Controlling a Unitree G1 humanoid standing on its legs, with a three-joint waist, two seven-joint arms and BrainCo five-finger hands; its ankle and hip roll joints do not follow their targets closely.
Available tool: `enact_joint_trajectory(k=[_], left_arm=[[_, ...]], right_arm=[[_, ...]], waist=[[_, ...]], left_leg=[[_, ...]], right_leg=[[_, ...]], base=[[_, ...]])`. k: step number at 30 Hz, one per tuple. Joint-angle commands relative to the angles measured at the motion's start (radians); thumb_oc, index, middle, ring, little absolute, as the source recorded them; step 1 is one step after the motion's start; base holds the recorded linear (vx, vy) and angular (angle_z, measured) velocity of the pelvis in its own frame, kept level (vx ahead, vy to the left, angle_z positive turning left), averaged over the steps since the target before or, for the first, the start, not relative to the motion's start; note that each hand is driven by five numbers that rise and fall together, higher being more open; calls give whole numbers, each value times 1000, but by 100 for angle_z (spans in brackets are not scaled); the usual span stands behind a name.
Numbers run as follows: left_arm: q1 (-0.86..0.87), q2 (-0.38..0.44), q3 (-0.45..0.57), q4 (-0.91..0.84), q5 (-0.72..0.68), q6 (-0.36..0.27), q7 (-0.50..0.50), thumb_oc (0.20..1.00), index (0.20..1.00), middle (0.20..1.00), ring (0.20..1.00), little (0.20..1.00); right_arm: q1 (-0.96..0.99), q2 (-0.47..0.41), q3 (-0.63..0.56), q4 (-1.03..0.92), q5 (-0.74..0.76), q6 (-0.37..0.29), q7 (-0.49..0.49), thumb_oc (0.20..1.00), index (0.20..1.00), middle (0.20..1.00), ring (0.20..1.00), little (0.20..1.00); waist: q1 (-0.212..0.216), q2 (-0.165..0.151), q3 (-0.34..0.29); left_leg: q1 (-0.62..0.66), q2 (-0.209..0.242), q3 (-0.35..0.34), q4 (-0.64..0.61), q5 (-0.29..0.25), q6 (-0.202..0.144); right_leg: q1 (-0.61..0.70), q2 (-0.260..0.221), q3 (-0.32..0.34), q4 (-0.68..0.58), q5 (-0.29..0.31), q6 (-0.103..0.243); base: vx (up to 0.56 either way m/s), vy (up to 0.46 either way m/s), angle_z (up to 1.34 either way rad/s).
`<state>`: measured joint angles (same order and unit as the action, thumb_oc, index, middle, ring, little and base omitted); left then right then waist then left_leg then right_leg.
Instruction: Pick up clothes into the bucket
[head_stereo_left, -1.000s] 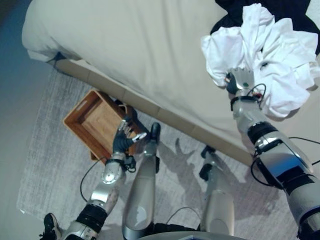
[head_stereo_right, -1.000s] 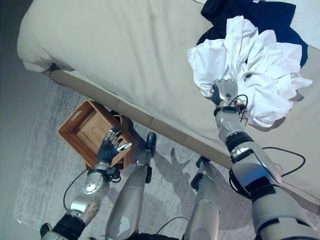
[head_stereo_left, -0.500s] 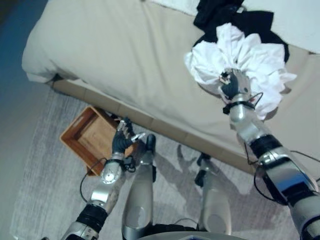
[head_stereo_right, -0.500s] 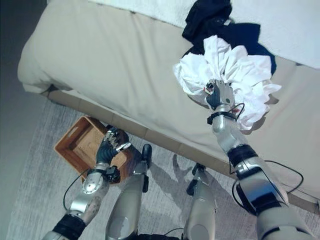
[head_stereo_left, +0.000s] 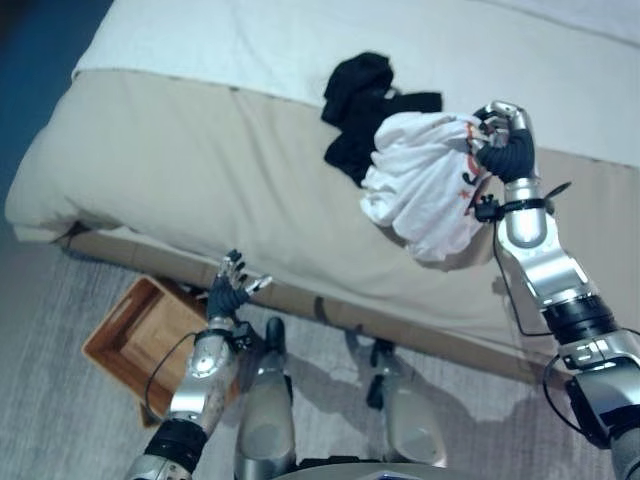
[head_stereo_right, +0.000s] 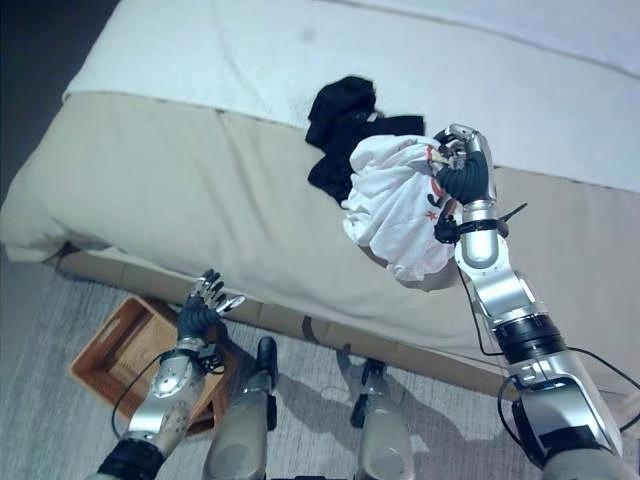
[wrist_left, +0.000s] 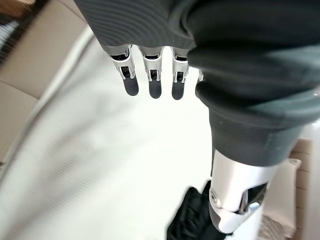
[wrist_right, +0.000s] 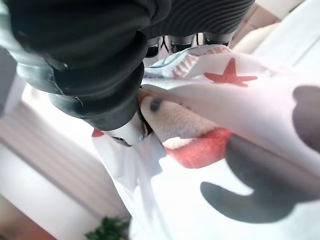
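above the bed, right hand clenched on a bunched white printed t-shirt, soft, light, drooping, best gripped by gathered folds; left hand relaxed near the wooden crate.

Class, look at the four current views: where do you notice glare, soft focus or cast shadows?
Left wrist view: bed washed out and soft behind the open left hand. Right wrist view: white garment close and soft in the right hand. Left eye view: the garment casts a shadow on the bed.
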<state>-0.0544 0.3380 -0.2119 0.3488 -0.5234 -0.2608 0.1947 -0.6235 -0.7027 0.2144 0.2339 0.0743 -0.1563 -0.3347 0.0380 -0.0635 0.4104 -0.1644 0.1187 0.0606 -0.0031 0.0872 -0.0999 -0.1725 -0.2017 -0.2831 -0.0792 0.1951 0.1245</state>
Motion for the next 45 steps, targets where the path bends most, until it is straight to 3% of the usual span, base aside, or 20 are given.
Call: enact_joint_trajectory(k=[1,12,20,31,39,45], left_arm=[[25,49,13,19,79,-13,-12,1000,1000,1000,1000,1000],[5,96,17,-55,233,14,2,1000,1000,1000,1000,1000],[-47,89,-11,-49,195,11,-2,1000,1000,1000,1000,1000],[-46,77,-39,-37,158,10,-10,1000,1000,1000,1000,1000],[-22,77,-30,13,90,4,-7,1000,1000,1000,1000,1000],[-22,85,-19,-18,85,-5,-11,1000,1000,1000,1000,1000]], right_arm=[[-80,-54,-24,-83,82,-97,27,200,200,200,200,200],[-330,-209,75,-138,350,-120,113,200,200,200,200,200],[-552,-264,194,-33,446,-119,112,200,200,200,200,200],[-736,-277,280,132,592,-152,107,200,200,200,200,200],[-997,-244,413,391,604,-131,71,200,200,200,200,200],[-1022,-234,453,375,596,-130,91,200,200,200,200,200]], waist=[[-8,-57,-103],[-35,-75,-233],[-47,-83,-281],[-51,-87,-304],[-41,-96,-318],[-43,-95,-321]], left_leg=[[-20,27,25,50,-39,-25],[118,55,80,-10,-41,-33],[170,62,102,-14,-52,-34],[188,70,103,-19,-51,-37],[195,71,96,-19,-51,-39],[195,68,88,-25,-48,-39]], right_leg=[[88,-119,-60,27,-14,131],[167,-78,-33,2,-30,127],[196,-66,-16,2,-38,122],[212,-55,-12,0,-42,122],[224,-51,-12,1,-46,120],[229,-48,-18,1,-49,119]], base=[[79,-17,-6],[59,-10,-12],[38,-2,-12],[9,-2,-2],[0,0,0],[0,0,0]])
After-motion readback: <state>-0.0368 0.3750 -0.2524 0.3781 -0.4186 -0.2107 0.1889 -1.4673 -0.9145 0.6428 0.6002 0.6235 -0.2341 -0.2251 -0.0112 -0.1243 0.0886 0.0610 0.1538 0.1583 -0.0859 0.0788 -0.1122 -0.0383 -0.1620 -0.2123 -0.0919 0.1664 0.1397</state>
